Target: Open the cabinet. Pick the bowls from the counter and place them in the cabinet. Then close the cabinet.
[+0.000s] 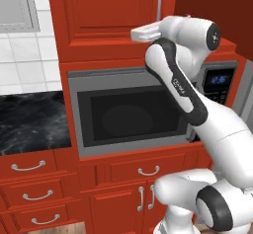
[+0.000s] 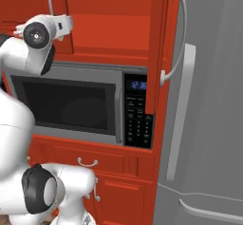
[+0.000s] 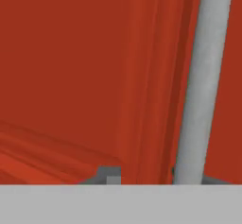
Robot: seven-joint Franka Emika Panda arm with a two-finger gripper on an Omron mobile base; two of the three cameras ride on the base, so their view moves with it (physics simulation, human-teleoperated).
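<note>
Cabinet (image 2: 114, 24): red wall unit along the top of both base views, directly above the microwave (image 1: 131, 112). In the right base view its right door (image 2: 159, 43) stands swung out, seen nearly edge-on at upper centre. The long silver handle (image 2: 180, 34) on that door bows toward the grey refrigerator (image 2: 213, 100). The left door (image 1: 106, 6) lies flat in its frame. Between the two doors a strip of the red inside shows; too little of it is in sight for me to tell what it holds.

Bench (image 1: 29, 122): black, white-veined, at middle left of the left base view. Red drawers (image 1: 29, 168) sit beneath it. The stretch in sight is bare.

End effector (image 3: 156, 178): raised to the bottom edge of the left door. It sits at upper centre in the left base view and upper left in the right base view. In the hand view the raised red panel is close in front of me. The left door's handle (image 3: 203, 76) runs as a grey bar down the right side of that frame. It ends just beside my right finger tip (image 3: 208, 179). Whether it touches, I cannot tell.

Jaw state: only the very ends of the tips show. I cannot tell whether I am released, clenched, or grasping the bar.
</note>
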